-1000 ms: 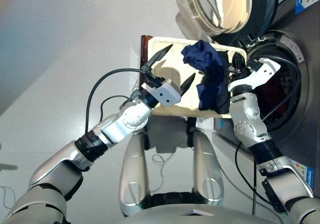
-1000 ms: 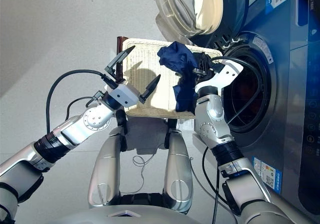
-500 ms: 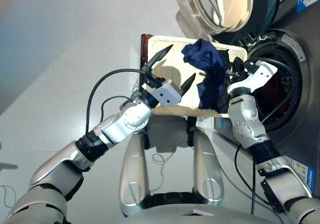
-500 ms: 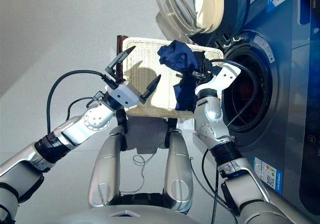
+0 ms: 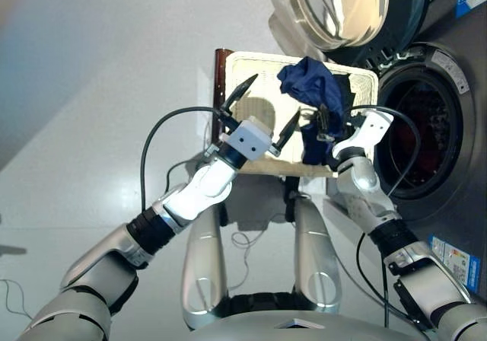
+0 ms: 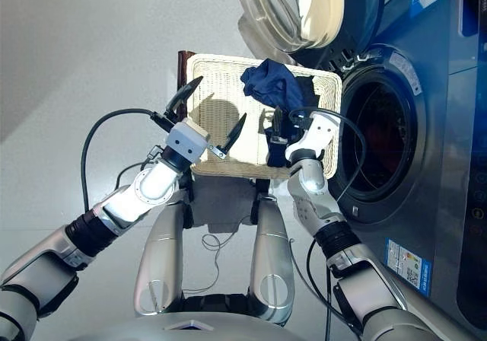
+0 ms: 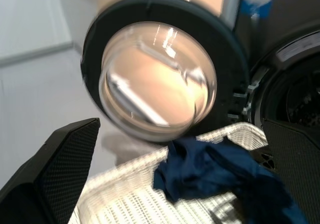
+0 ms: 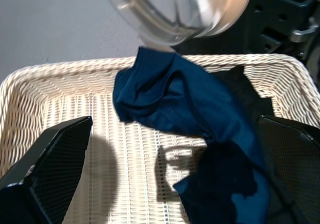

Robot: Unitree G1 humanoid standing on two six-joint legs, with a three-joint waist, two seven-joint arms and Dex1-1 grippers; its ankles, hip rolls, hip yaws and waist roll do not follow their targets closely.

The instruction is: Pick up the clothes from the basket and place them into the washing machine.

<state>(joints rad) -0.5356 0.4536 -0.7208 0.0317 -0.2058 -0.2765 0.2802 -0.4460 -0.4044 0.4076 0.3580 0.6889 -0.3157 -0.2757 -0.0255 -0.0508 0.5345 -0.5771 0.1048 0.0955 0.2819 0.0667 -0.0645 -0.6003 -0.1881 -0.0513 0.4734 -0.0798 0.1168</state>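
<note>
Navy garment [image 8: 185,109] lies in the basket [image 8: 75,79] beyond the right gripper [image 6: 275,127]; fingers spread, empty.

The basket [image 5: 251,74] stands straight ahead of the robot, with the washing machine [image 5: 449,128] just to its right, the drum hole [image 5: 415,139] facing the basket's right rim. The machine's door [image 5: 342,10] hangs swung out behind the basket, over its far right corner. In the basket, the clothes [image 5: 316,97] lie bunched in the right half, reaching from the far rim toward the near one; the left half is bare weave. The left hand [image 5: 262,109] hangs over the basket's left half, its fingers spread wide apart. The right hand [image 5: 323,120] is over the near right part, right at the clothes, between them and the drum hole.
</note>
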